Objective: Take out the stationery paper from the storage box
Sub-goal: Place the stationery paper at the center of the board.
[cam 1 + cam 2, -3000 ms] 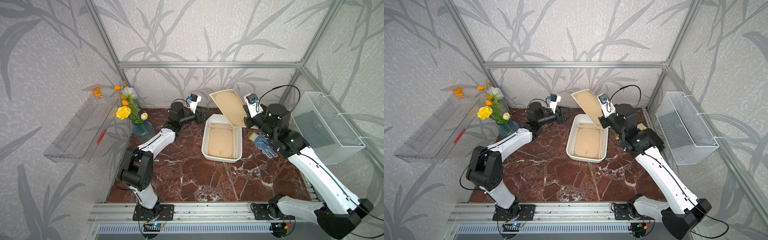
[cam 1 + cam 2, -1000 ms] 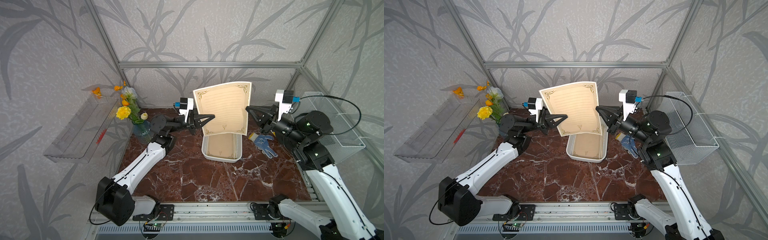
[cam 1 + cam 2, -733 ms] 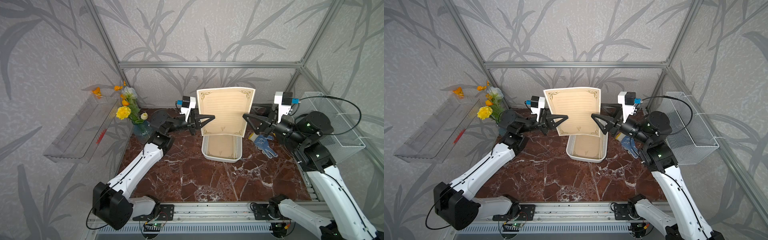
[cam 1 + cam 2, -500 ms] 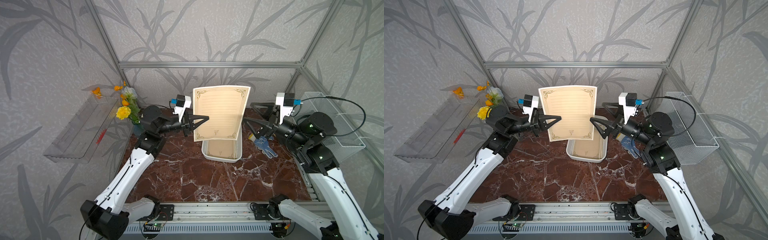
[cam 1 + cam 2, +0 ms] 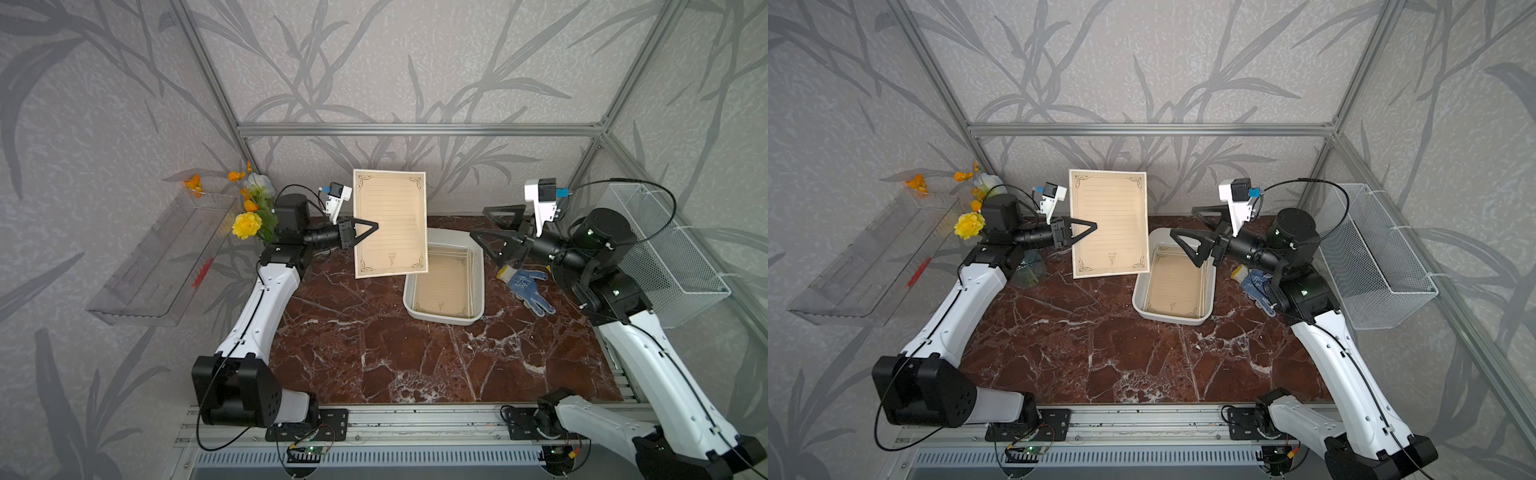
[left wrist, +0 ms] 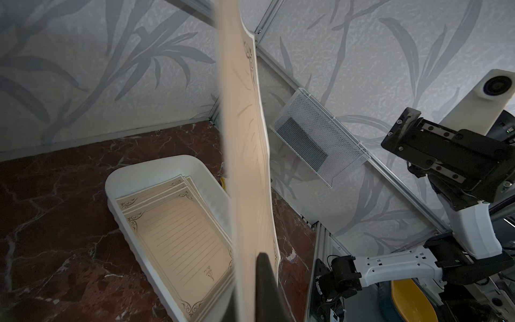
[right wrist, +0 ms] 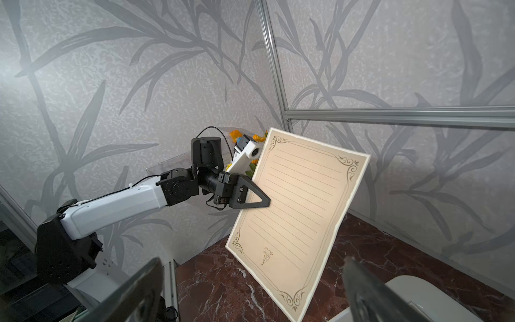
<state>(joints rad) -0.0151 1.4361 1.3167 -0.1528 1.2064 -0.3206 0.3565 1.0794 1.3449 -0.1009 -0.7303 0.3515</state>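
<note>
In a top view, one sheet of stationery paper hangs upright beside the storage box near the table's back edge, pinched at its long edge by the left claw. About four sheets lie inside. It looks light and floppy, best gripped at an edge. The right claw gapes empty.

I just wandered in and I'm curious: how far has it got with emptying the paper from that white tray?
One sheet is out, hanging upright above the table, pinched in the left gripper. The right gripper stands open and empty nearby. Several sheets still lie in the tray.
</note>
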